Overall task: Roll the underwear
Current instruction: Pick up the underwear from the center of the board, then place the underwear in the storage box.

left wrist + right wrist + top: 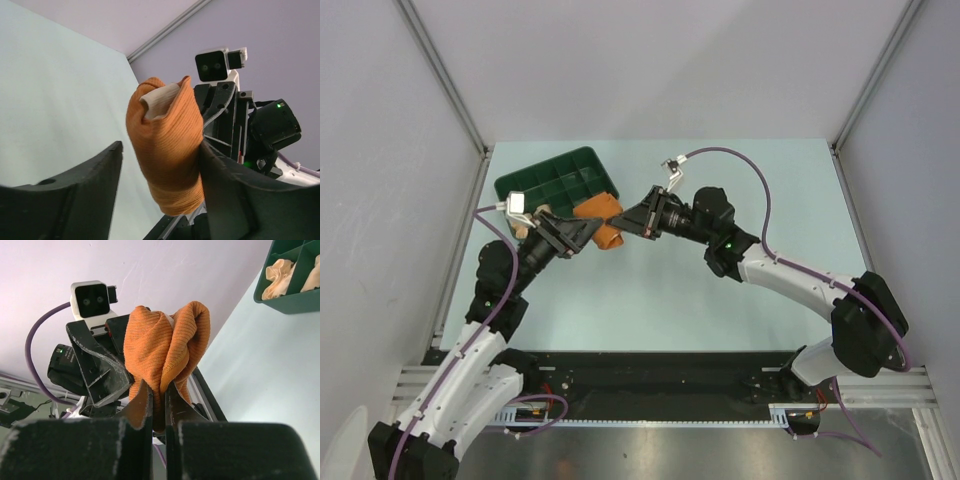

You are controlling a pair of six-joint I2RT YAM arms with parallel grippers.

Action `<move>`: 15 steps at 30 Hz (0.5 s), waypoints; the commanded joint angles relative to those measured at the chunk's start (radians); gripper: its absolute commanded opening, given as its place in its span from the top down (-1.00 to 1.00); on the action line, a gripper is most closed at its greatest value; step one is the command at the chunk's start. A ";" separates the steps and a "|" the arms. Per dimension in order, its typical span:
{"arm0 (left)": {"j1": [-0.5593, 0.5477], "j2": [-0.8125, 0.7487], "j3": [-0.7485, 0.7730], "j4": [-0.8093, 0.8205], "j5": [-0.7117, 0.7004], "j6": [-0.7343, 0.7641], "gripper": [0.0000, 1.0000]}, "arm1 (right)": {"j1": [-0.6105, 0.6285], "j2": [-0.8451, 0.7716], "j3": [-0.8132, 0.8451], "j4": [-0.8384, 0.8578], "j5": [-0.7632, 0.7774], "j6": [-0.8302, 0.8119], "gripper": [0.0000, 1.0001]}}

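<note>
Orange underwear [605,228], bunched in a loose roll, held off the table [720,300] between both grippers.

Hung high above and beside the near right corner of the tray [555,175], not touching it. Pinched from the right by the right gripper [157,387], fingers closed tight on a lower fold. Straddled from the left by the left gripper [161,150], fingers open, one pad against the cloth and the other just apart from it. Cream edging showed loose at the roll's top. Peach underwear [279,274] noted in a tray compartment. Risks, as judged: likely to unfurl if let go on the right before being clamped on the left; thin fold liable to slip from the pinch; loose end apt to catch on a tray wall when lowered.
</note>
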 commanded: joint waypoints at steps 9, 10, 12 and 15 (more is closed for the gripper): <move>-0.018 0.018 -0.001 0.075 0.003 -0.006 0.90 | 0.026 0.011 0.001 0.039 -0.008 -0.010 1.00; -0.018 0.024 0.003 0.071 0.005 -0.004 1.00 | 0.024 0.008 0.001 0.034 -0.006 -0.012 1.00; -0.018 0.049 0.014 0.063 0.022 0.005 1.00 | 0.011 -0.005 0.001 0.000 0.003 -0.029 0.84; -0.010 0.106 0.055 0.034 0.023 0.065 1.00 | -0.035 -0.047 0.001 -0.116 0.035 -0.098 0.06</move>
